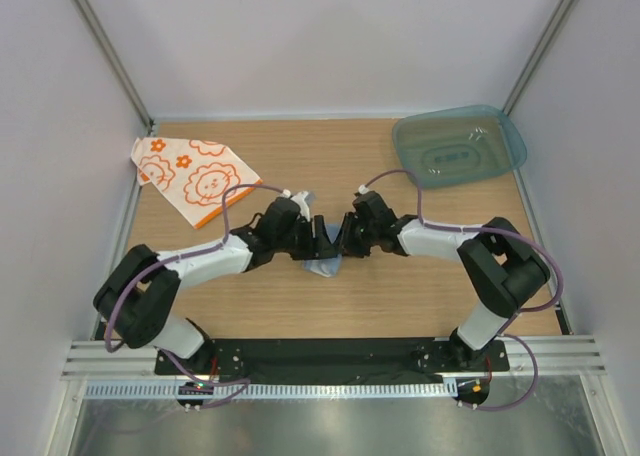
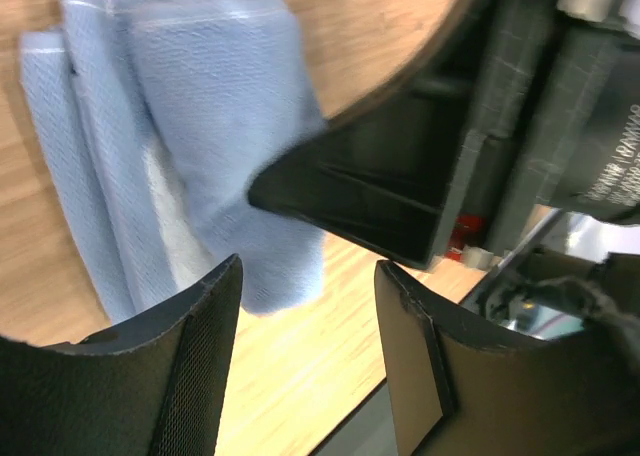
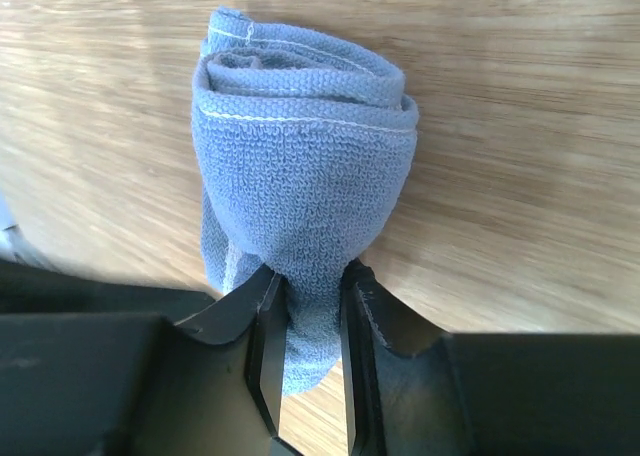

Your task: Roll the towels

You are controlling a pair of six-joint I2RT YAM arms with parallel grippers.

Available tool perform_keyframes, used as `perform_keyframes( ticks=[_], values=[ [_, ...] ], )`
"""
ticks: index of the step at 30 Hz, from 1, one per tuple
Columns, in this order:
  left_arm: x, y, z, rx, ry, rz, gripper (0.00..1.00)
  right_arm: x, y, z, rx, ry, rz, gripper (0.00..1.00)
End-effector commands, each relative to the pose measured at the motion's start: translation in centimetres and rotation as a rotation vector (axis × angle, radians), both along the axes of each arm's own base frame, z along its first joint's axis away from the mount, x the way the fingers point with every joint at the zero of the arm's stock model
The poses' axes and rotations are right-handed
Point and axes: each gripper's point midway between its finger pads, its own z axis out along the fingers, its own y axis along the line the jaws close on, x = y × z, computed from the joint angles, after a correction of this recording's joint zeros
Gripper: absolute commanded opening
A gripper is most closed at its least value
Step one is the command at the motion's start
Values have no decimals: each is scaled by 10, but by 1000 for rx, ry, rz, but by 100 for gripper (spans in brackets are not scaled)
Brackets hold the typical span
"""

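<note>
Blue towel: gathered into a loose roll on the worktop, with its spiral layers showing at the far end; it lies well apart from the tray, on the side towards the arm bases.

Right tool: narrow, with both fingers pinching the near end of the blue towel; the rest of the roll extends ahead of the fingertips and rests on the wood.

Left tool: wide, holding nothing; the blue towel lies just ahead of its fingers, mostly towards one finger; no contact with the cloth is visible.

Obstruction: in the left wrist view a black finger of the right tool crosses ahead of the left tool's gap and overlaps the edge of the blue towel; the top view shows the two tools tip to tip over the cloth.

Printed towel: white with orange figures and an orange border; it lies flat, well apart from the tray, at the opposite far corner of the worktop.

Tray: translucent teal, in a far corner.

Writing: lettering on the right tool's housing is cut off and cannot be read.
</note>
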Motion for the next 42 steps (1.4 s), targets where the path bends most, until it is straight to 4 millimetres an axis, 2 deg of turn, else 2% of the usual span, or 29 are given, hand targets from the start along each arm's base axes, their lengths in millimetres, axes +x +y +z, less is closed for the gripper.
perform_keyframes(
  ticks=[1,2,5,8,12,18,23,28,32,33,38,39,42],
  values=[
    [1,13,13,247,-172,29,57,-12,-18,-3,-157,23,8,28],
    [0,19,12,307,-196,45,57,-13,-19,-3,-169,33,8,28],
    [-8,10,25,392,-308,41,57,-13,-16,1,-183,34,10,28],
    [-9,12,29,475,-395,71,56,-13,-12,3,-182,38,19,28],
    [-22,3,34,531,-489,62,56,-15,-7,8,-180,42,35,28],
    [-25,-5,19,639,-549,40,56,-17,-2,13,-172,50,43,28],
    [-24,-25,11,662,-555,2,56,-19,0,15,-177,60,47,28],
    [-21,-24,-15,738,-542,-3,55,-22,1,18,-168,75,49,28],
    [-25,-17,-35,758,-508,15,47,-26,2,23,-156,82,63,29],
    [-26,-13,-42,769,-501,15,42,-26,3,23,-154,84,65,30],
    [-31,-6,-52,751,-486,23,25,-32,12,29,-101,112,86,31],
    [-31,-5,-53,749,-484,26,18,-31,13,31,-95,114,85,31],
    [-34,-4,-56,737,-477,25,11,-32,15,34,-82,118,91,32]
  ],
)
